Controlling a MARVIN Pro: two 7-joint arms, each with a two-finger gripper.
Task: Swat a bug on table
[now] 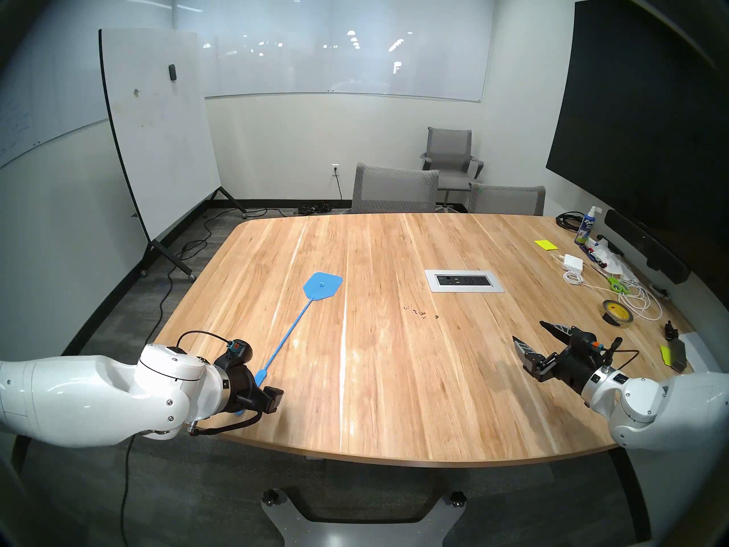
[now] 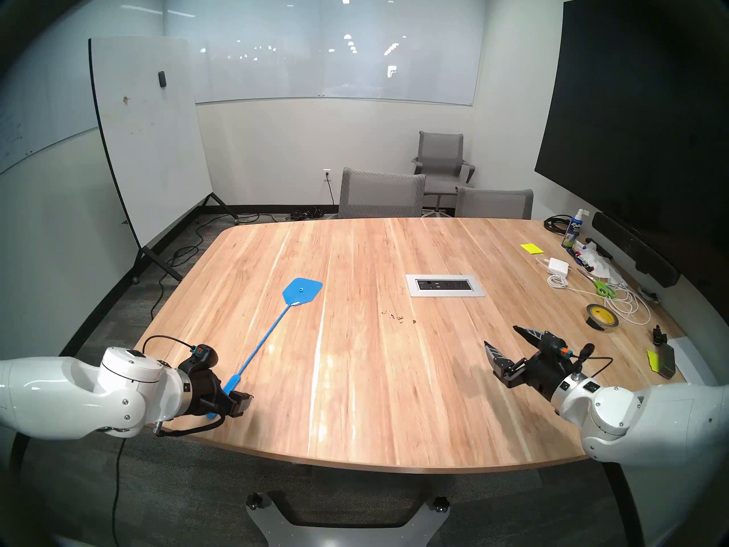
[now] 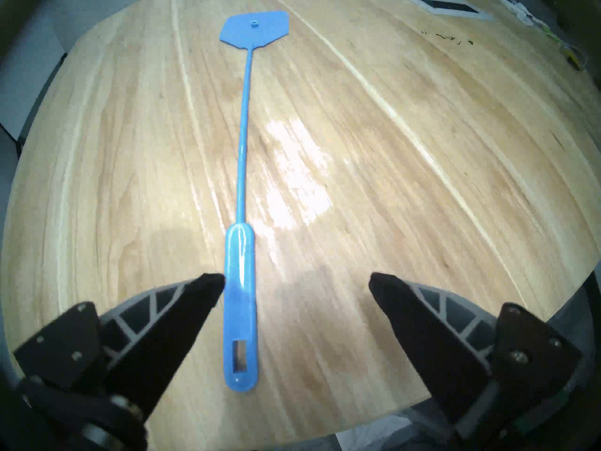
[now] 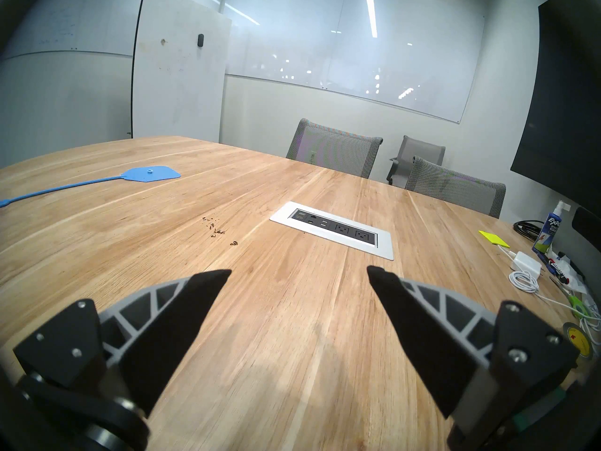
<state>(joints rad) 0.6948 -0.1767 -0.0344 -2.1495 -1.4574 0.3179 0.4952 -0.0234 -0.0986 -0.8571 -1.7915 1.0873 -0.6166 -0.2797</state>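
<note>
A blue fly swatter (image 1: 322, 285) (image 2: 301, 291) lies flat on the light wood table (image 1: 394, 376), with its head far from me and its handle (image 3: 242, 310) towards the near left edge. My left gripper (image 1: 258, 398) (image 3: 297, 279) is open around the handle. One fingertip (image 3: 211, 282) sits right beside the handle and the other stands well apart. The bug (image 1: 420, 311) (image 2: 396, 316) (image 4: 216, 230) is a scatter of tiny dark bits near the table's middle, right of the swatter. My right gripper (image 1: 528, 331) (image 4: 299, 271) hovers open and empty over the near right side.
A silver power outlet panel (image 1: 464, 280) is set into the table just beyond the bug. The right edge holds a tape roll (image 1: 617, 314), green scissors (image 1: 615, 285), a white charger with cable (image 1: 574, 263), a spray bottle (image 1: 585, 228) and yellow notes (image 1: 544, 244). Grey chairs (image 1: 394, 191) stand at the far side.
</note>
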